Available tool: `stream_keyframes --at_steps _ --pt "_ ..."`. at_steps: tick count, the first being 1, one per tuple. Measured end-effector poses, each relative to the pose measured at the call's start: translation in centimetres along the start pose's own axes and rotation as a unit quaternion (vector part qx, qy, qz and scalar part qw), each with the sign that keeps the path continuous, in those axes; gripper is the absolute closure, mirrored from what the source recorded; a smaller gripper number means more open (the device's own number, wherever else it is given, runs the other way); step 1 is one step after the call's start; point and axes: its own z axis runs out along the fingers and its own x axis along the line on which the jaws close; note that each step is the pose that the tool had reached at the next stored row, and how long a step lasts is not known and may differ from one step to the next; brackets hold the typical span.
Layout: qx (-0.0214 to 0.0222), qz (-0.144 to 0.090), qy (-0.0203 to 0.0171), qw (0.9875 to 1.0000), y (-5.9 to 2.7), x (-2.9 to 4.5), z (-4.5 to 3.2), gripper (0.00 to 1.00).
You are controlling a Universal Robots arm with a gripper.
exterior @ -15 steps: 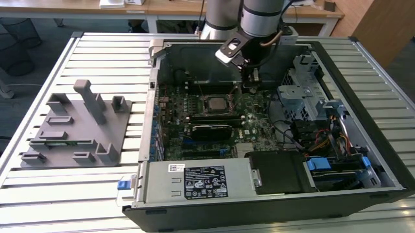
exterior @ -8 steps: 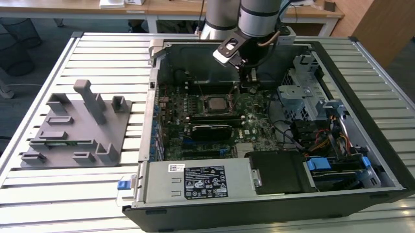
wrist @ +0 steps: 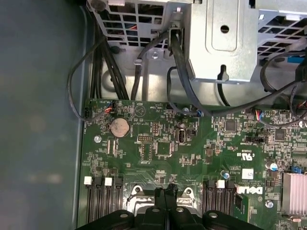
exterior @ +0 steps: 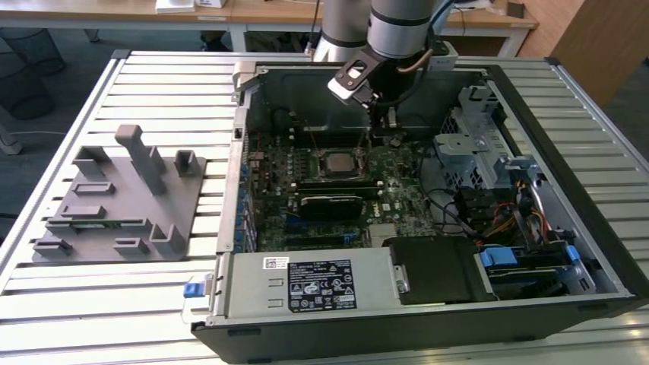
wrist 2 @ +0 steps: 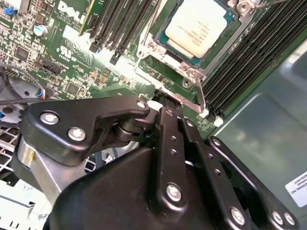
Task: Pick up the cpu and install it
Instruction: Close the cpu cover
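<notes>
One arm, one black tool (exterior: 390, 137), and it hung low inside the open black computer case (exterior: 406, 334) lying on the pale slatted metal counter (exterior: 152, 84). The tool's two fingers (wrist: 160, 203) were clenched tip to tip, with nothing between them that I could see. And there was the cpu (wrist 2: 201, 24), a small flat square chip with a silver-grey metal top and a thin pale rim, lying in the metal-framed socket (wrist 2: 152, 46) of the green motherboard (wrist: 192, 158). In the exterior view the cpu (exterior: 338, 161) sat mid-board, the tool just beside the socket's far edge. In the second wrist view the tool (wrist 2: 163, 99) came down right by the socket frame, next to a thin silver lever (wrist 2: 200, 98); whether it touched, I could not tell. Long black memory slots (wrist 2: 120, 24) flanked the socket. At the exterior view's left, well apart from the case, stood a grey plastic fixture block (exterior: 117, 198).
</notes>
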Motion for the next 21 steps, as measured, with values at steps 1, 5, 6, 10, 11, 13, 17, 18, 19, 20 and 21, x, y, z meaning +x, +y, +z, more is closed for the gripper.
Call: stream_keyframes --at_steps 1,5,6,10,11,13,17,18,19,20,21 --pt "0.0000 0.000 0.0000 1.0000 -0.06 0.00 0.00 0.89" --pt "0.0000 0.000 0.0000 1.0000 -0.32 0.01 0.00 0.89" --pt "0.0000 0.000 0.0000 1.0000 -0.39 0.02 0.00 0.89" --pt "0.0000 0.000 0.0000 1.0000 -0.71 0.03 0.00 0.89" --pt "0.0000 0.000 0.0000 1.0000 -0.79 0.03 0.00 0.89" --pt "0.0000 0.000 0.0000 1.0000 -0.94 0.04 0.00 0.89" --pt "0.0000 0.000 0.0000 1.0000 -1.19 0.05 0.00 0.89" --pt "0.0000 0.000 0.0000 1.0000 -1.25 0.05 0.00 0.89" --pt "0.0000 0.000 0.0000 1.0000 -1.31 0.06 0.00 0.89" --pt "0.0000 0.000 0.0000 1.0000 -1.38 0.06 0.00 0.89" --pt "0.0000 0.000 -0.0001 1.0000 -1.45 0.06 0.00 0.89"
